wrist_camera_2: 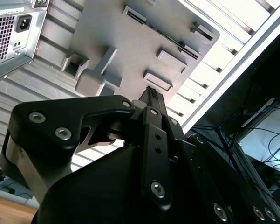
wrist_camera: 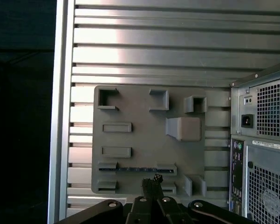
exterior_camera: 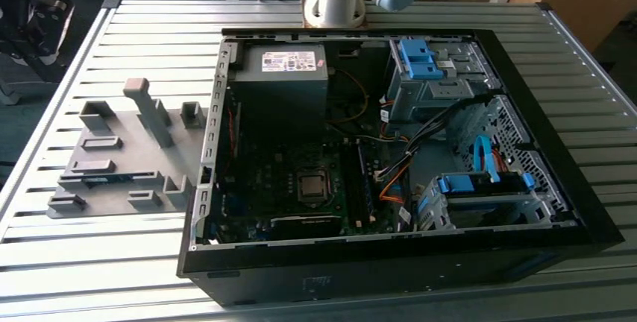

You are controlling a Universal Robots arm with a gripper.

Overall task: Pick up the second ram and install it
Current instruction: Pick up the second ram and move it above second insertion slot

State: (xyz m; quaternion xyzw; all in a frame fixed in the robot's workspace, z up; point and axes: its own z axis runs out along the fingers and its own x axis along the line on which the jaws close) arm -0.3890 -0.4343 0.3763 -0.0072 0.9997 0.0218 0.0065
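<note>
While the second ram [exterior_camera: 103,180] sits between holders on the grey fixture plate [exterior_camera: 130,164] at the lower left of the exterior view, the gripper [wrist_camera: 151,181] hangs over that plate, fingers pressed together and empty, so a clean pick probably calls for squaring them across the stick's length.

slatted table [exterior_camera: 169,31]: bears holder plate [exterior_camera: 119,159] and open computer case [exterior_camera: 398,266];
holder plate: just beside computer case, on the exterior view's left;
second ram [exterior_camera: 100,180]: in a holder plate slot
</note>
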